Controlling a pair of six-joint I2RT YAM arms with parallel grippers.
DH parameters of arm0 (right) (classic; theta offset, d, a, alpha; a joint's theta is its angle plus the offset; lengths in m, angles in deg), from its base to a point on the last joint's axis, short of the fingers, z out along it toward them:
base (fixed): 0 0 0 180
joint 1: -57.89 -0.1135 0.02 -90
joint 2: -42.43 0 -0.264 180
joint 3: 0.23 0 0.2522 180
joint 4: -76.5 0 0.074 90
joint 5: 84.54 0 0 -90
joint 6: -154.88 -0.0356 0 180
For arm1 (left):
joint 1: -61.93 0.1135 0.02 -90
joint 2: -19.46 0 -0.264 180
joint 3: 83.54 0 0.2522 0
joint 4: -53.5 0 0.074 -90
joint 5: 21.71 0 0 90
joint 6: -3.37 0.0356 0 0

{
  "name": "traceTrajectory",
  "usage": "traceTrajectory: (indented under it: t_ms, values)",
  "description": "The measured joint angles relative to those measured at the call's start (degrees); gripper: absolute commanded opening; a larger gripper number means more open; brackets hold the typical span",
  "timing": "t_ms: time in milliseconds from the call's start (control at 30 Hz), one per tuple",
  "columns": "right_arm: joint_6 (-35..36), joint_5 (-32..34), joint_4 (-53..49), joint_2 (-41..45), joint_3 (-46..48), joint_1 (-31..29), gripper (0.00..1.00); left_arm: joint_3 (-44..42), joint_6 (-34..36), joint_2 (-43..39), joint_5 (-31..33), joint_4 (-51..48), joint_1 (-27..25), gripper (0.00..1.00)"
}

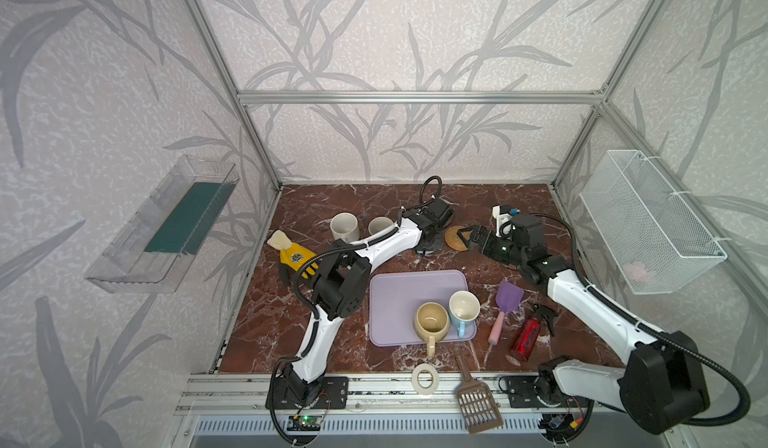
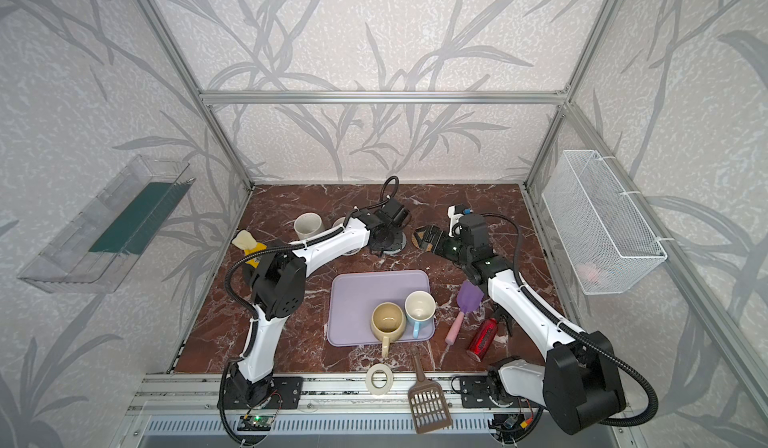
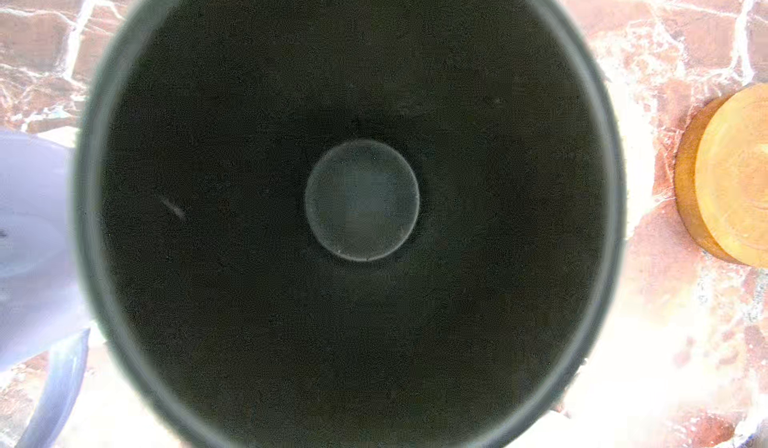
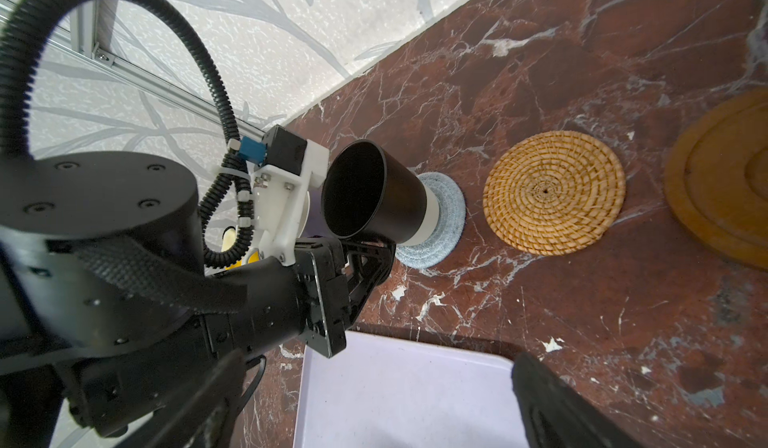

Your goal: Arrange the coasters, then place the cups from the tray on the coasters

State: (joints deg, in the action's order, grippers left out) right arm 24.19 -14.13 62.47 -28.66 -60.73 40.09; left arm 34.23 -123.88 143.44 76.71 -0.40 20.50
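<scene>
The black cup stands on the woven grey-blue coaster, with my left gripper shut at its handle side. The left wrist view looks straight down into the cup. In both top views the left wrist hides it. My right gripper hangs open over the tan rattan coaster, holding nothing. A brown wooden coaster lies beyond the rattan one. The cream-yellow cup and light blue cup stand on the lavender tray. The white speckled cup and lavender cup stand at the far left.
A yellow glove lies left of the left arm. A purple scoop and red bottle lie right of the tray. A white tape ring and brown slotted scoop sit at the front edge. A wire basket hangs on the right wall.
</scene>
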Motion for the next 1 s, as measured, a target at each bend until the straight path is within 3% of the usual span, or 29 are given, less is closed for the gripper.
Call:
traceTrajectory:
  t_ms: [100,267,500,733,933,1000]
  values:
    - [-0.02,0.00,0.02,0.09,0.02,0.09,0.99,0.00,-0.31,0.00,-0.26,-0.31,0.00,0.19]
    - [-0.02,-0.02,0.09,0.09,0.31,0.20,0.99,0.00,-0.90,0.00,-0.59,0.72,-0.02,0.31]
    - [-0.02,-0.02,0.07,0.17,0.66,0.31,0.99,-0.48,-1.53,-0.02,-1.16,2.05,-0.02,0.39]
    - [0.09,-0.20,0.00,0.74,0.76,0.31,0.99,-2.38,-1.53,-0.83,-1.25,2.43,-0.02,0.62]
    - [0.85,-0.90,-0.44,1.86,0.76,0.31,0.99,-4.17,-1.57,-5.77,-1.33,2.99,0.00,0.97]
    - [1.49,-0.90,-1.31,2.51,0.76,0.31,0.99,-5.42,-1.70,-8.28,-1.88,3.89,0.00,0.99]
